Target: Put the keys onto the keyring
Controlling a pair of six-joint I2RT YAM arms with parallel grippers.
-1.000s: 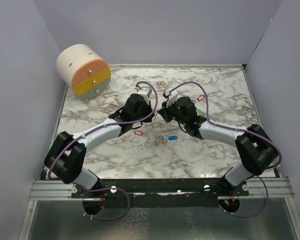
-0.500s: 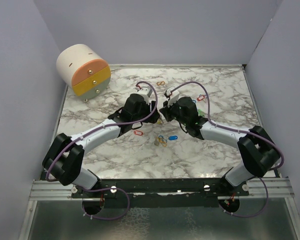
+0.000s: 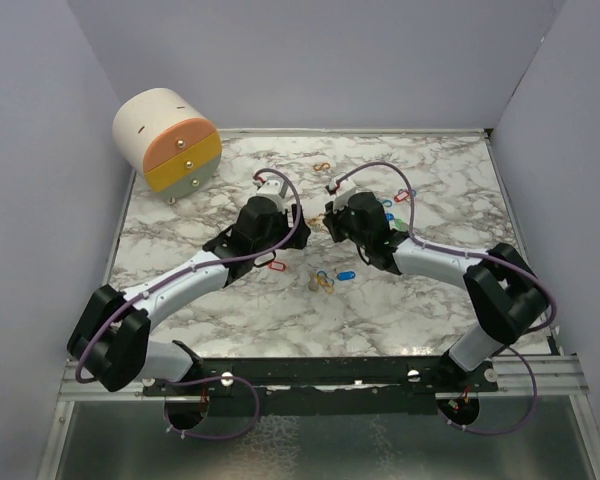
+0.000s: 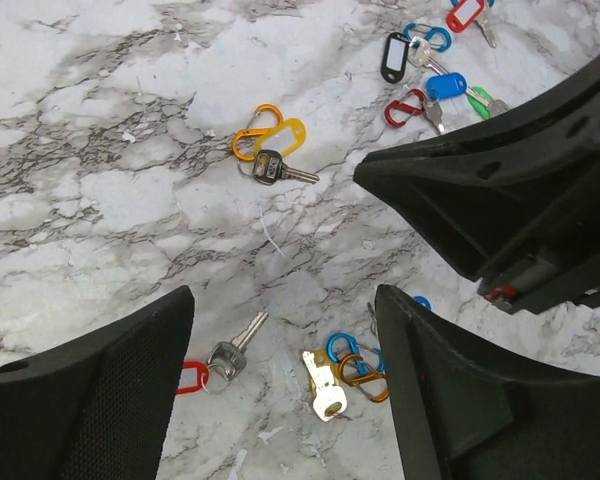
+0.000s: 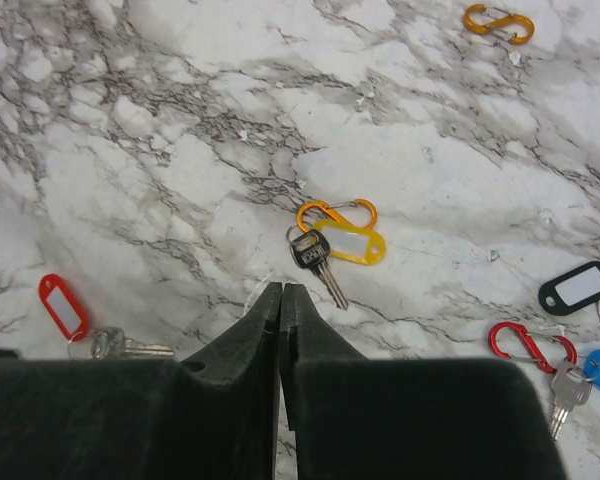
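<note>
Keys lie scattered on the marble table [image 3: 210,290]. A black-headed key with a yellow tag [image 5: 348,243] hangs on an orange carabiner keyring [image 5: 336,210], just beyond my right gripper [image 5: 280,288], which is shut with nothing visible between its fingers. My left gripper [image 4: 282,295] is open above the table. Under its gap lie a silver key with a red tag [image 4: 212,366], a brass key [image 4: 325,385], and blue and orange carabiners [image 4: 358,362]. The yellow-tagged key [image 4: 275,150] lies farther off in this view. The right arm [image 4: 520,190] crosses on the right.
Black, blue, red and green tagged keys with a red carabiner [image 4: 406,106] cluster behind the right arm. An orange S-shaped clip [image 5: 498,22] lies toward the back. A round cream drawer unit [image 3: 168,140] stands at the back left corner. Walls close in three sides.
My left gripper has opened and its arm has drawn back to the left, away from the right gripper. The right gripper stays shut and has shifted slightly left.
</note>
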